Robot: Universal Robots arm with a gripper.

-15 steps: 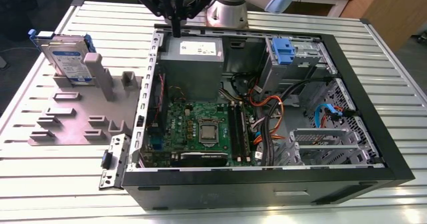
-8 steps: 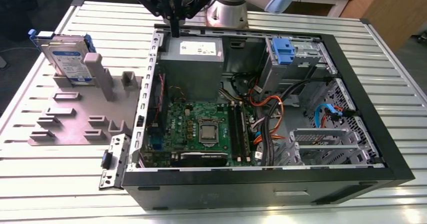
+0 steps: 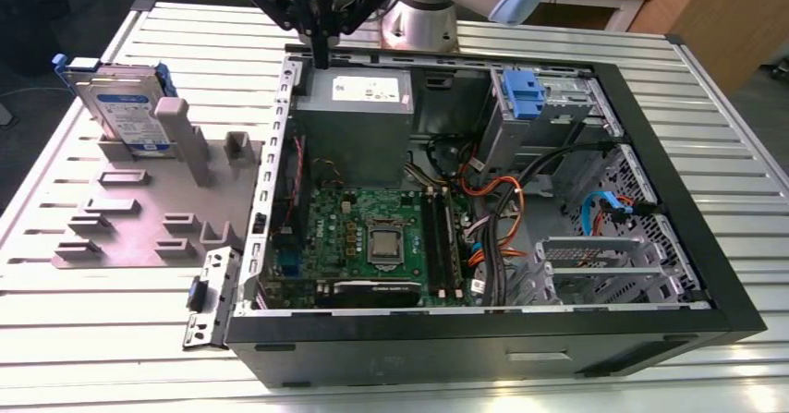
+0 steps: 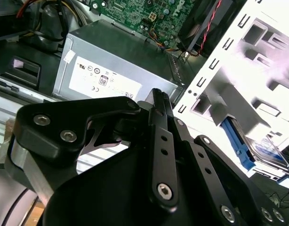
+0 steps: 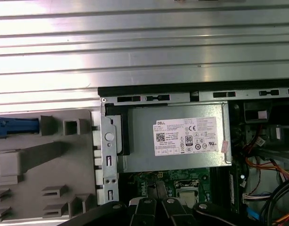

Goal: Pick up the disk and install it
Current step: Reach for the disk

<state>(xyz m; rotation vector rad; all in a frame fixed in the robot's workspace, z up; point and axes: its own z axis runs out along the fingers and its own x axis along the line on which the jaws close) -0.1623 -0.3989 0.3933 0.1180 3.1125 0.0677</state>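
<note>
One disk (image 3: pixel 125 110), one gripper (image 3: pixel 321 54), apart.

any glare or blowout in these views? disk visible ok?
Second wrist view: the grey fixture is blown out to white, with haze spilling toward the disk, whose label and blue rail can be made out. First wrist view: bright glare bands across the slatted table. Exterior view: even light, disk clear.

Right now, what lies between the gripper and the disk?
In the exterior view, the computer case's metal side wall and a strip of bare slatted table separate the gripper from the disk, which stands upright in the grey holder.
</note>
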